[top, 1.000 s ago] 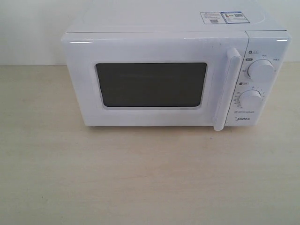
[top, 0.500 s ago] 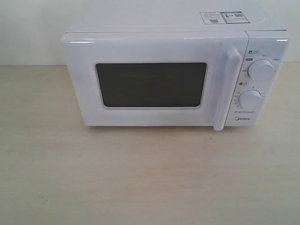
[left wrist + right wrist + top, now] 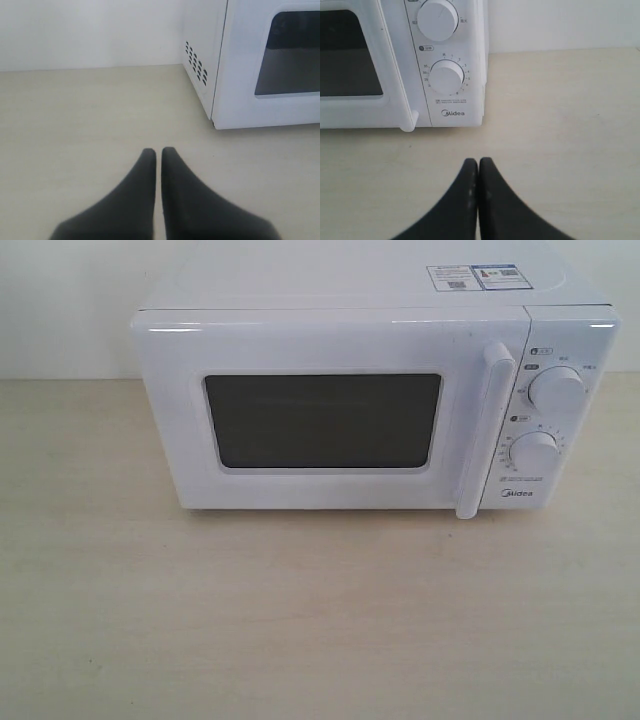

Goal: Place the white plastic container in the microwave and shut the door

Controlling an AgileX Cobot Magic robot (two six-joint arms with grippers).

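The white microwave stands at the back of the light wooden table, its door shut flat, with the vertical bar handle beside two round dials. The white plastic container is not visible in any view. Neither arm shows in the exterior view. My left gripper is shut and empty over bare table, off the microwave's vented side. My right gripper is shut and empty, in front of the dial panel of the microwave.
A pale wall runs behind the table. Light wooden tabletop stretches in front of the microwave and to both sides. Stickers lie on the microwave's top panel.
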